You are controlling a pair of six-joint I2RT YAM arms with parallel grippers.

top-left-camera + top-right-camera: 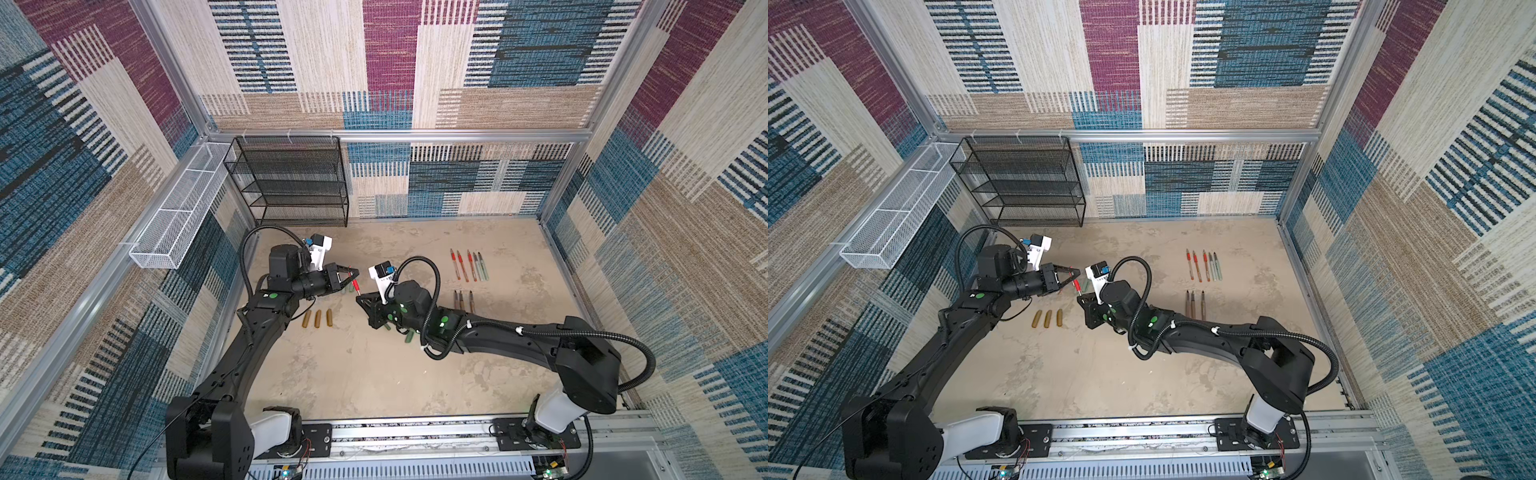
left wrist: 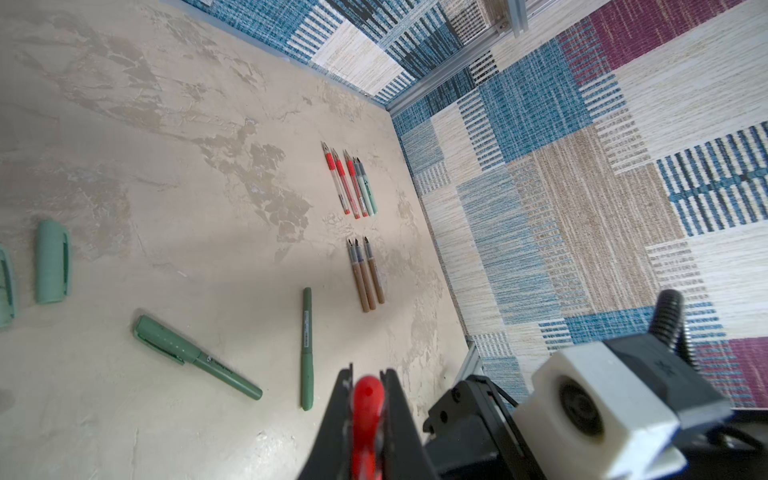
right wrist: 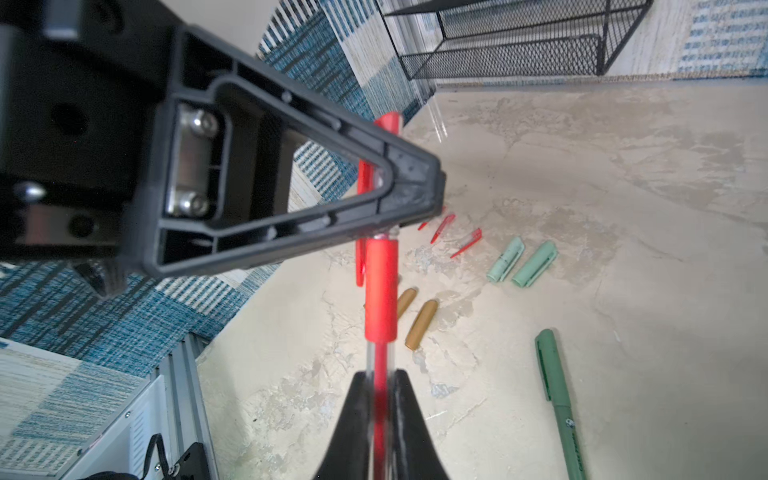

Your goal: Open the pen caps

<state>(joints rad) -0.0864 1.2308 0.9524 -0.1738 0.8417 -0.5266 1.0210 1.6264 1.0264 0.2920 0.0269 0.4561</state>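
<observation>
A red pen (image 1: 355, 286) hangs in the air between both grippers at mid-table. My left gripper (image 2: 368, 374) is shut on its red cap (image 2: 368, 395). My right gripper (image 3: 379, 376) is shut on the clear barrel (image 3: 379, 361), just below the red grip sleeve (image 3: 380, 291). A short silvery bit shows between cap and sleeve. On the table lie three bronze-gold caps (image 1: 318, 319), two mint caps (image 3: 505, 259) and loose red caps (image 3: 465, 243). Two dark green pens (image 2: 195, 357) (image 2: 307, 349) lie capped.
Uncapped red and mint barrels (image 1: 467, 266) lie in a row at the right, with three bronze barrels (image 1: 461, 301) nearer. A black mesh shelf (image 1: 291, 183) stands at the back left, and a white wire basket (image 1: 178, 216) hangs on the left wall.
</observation>
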